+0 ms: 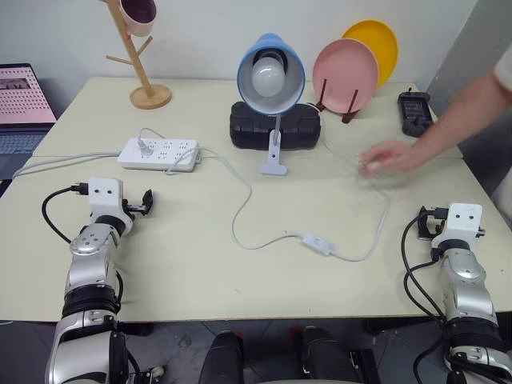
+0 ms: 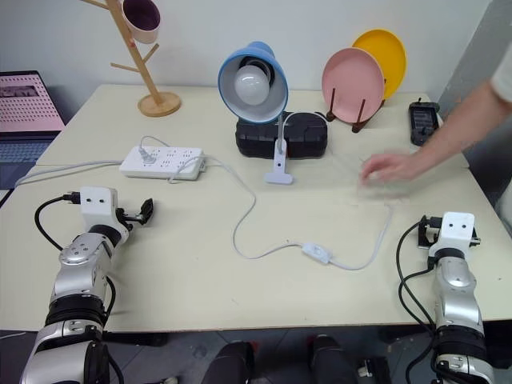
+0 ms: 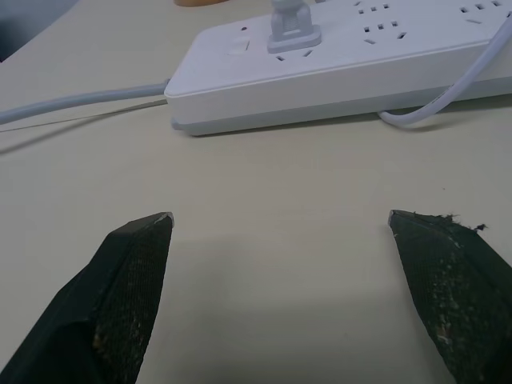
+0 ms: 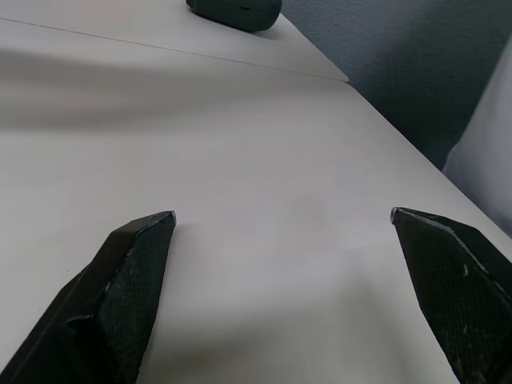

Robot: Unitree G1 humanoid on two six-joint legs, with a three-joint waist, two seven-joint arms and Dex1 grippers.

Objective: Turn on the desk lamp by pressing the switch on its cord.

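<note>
Both pincers rest low over the table (image 1: pixel 200 280) with fingers spread wide and nothing between them. Over on the robot's left side, the left gripper (image 3: pixel 280 228) points at the white power strip (image 1: pixel 159 153), which lies just ahead of it with a plug seated in one socket. On the opposite side, near the table's right edge, the right gripper (image 4: pixel 282 220) faces bare tabletop, with a dark gadget (image 1: pixel 414 112) far ahead at the back.

Between the two arms, near the front middle of the table, lies the switch (image 1: pixel 317 243), small and white, well apart from either gripper. From it the cord (image 1: pixel 240 210) loops back toward the power strip on one side and curves out to the right on the other, then up toward the desk lamp (image 1: pixel 270 80). That lamp stands at the back centre on its white clip base, blue shade tipped forward, bulb unlit.

A person's hand (image 1: pixel 386 157) reaches in from the right, blurred, hovering over the table just above the cord's right-hand bend, between the right arm and the lamp. Behind the lamp sits a black block (image 1: pixel 276 124). Beside it, pink and yellow plates (image 1: pixel 346 74) lean in a rack. A wooden mug tree (image 1: pixel 136 56) stands at the back left, and a laptop (image 1: pixel 24 108) sits off the left edge.
</note>
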